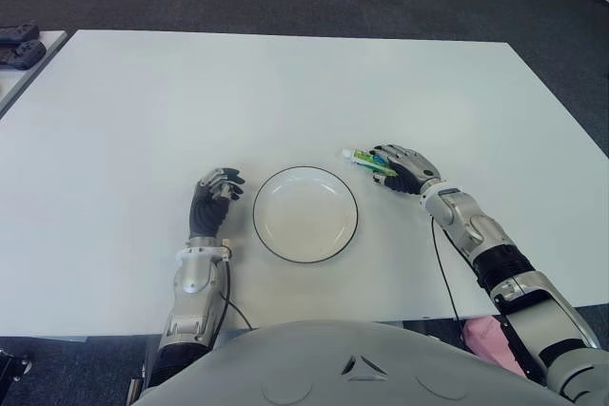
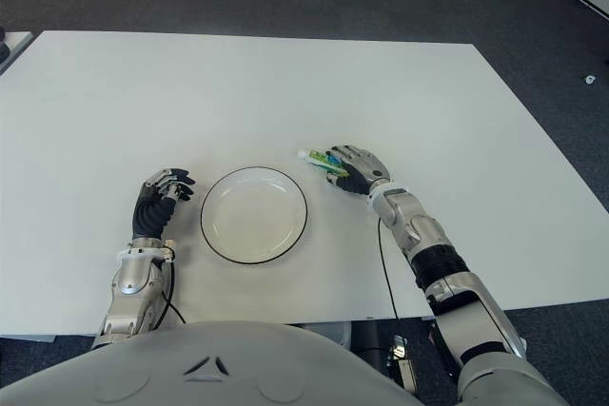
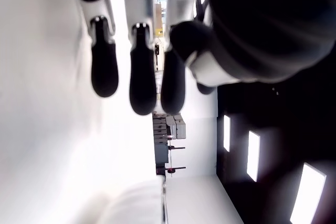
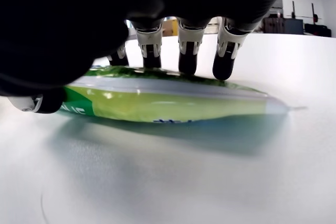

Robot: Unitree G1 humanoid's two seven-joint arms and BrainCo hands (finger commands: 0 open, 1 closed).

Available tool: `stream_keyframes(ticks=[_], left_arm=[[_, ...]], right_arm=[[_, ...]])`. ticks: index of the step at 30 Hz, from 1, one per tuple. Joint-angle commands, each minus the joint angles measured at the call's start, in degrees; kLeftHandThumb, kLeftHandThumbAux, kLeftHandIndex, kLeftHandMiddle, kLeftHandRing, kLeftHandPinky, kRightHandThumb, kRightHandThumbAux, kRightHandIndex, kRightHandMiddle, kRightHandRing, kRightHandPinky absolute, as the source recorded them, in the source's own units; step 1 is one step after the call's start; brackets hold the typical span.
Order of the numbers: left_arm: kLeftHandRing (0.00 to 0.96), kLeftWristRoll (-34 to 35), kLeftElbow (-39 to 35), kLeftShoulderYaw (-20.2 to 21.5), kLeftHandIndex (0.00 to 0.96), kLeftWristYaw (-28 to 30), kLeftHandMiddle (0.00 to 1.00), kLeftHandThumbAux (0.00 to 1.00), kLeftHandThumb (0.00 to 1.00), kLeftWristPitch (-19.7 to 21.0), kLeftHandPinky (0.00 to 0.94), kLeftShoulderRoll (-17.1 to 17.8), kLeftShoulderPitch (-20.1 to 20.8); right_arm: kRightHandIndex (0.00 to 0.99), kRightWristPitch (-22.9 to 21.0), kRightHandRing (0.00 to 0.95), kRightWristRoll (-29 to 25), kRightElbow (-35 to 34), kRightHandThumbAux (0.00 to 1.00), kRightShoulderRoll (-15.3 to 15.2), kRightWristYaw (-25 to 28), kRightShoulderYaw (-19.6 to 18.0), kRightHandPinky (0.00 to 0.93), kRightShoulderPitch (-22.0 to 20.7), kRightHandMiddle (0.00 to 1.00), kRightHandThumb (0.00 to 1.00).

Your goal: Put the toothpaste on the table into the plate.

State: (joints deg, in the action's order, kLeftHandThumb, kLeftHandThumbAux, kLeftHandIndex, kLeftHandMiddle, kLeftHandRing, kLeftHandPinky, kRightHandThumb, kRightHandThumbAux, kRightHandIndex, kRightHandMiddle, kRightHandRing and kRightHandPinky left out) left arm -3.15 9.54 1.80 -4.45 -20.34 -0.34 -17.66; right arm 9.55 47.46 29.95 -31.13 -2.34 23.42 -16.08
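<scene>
While the round white plate with the thin dark rim sits bare near the front edge of the white desk, we have our right hand draped over the green and white toothpaste tube, which lies flat on the desk just beside the plate, on its right side toward the far edge. From our right wrist view the fingertips press on the tube's far side and the thumb curls in at its near end, but we judge the grip as still open around the toothpaste, and the tube appears not yet lifted off the surface. Our left hand shows just to the left of the plate, its fingers loosely curled around nothing. As we read it, the reach is done; gripping and lifting the tube, carrying it the short way over the rim and releasing it in the plate all remain.
</scene>
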Motion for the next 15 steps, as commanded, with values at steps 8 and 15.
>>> stream_keyframes(ticks=[8,15], left_arm=[[0.55,0.1,1.8,0.3,0.399,-0.1,0.489,0.681,0.833,1.6,0.526,-0.1,-1.3],[0.545,0.0,1.5,0.4,0.405,-0.4,0.485,0.68,0.834,1.4,0.528,-0.2,-1.6]], right_arm=[[0.0,-4.7,0.0,-2.2,7.8,0.186,5.4,-4.3,-0.4,0.0,-2.5,0.0,0.589],[0.0,-5.7,0.0,-2.5,12.0,0.189,7.2,-6.3,0.4,0.0,-3.9,0.0,0.586]])
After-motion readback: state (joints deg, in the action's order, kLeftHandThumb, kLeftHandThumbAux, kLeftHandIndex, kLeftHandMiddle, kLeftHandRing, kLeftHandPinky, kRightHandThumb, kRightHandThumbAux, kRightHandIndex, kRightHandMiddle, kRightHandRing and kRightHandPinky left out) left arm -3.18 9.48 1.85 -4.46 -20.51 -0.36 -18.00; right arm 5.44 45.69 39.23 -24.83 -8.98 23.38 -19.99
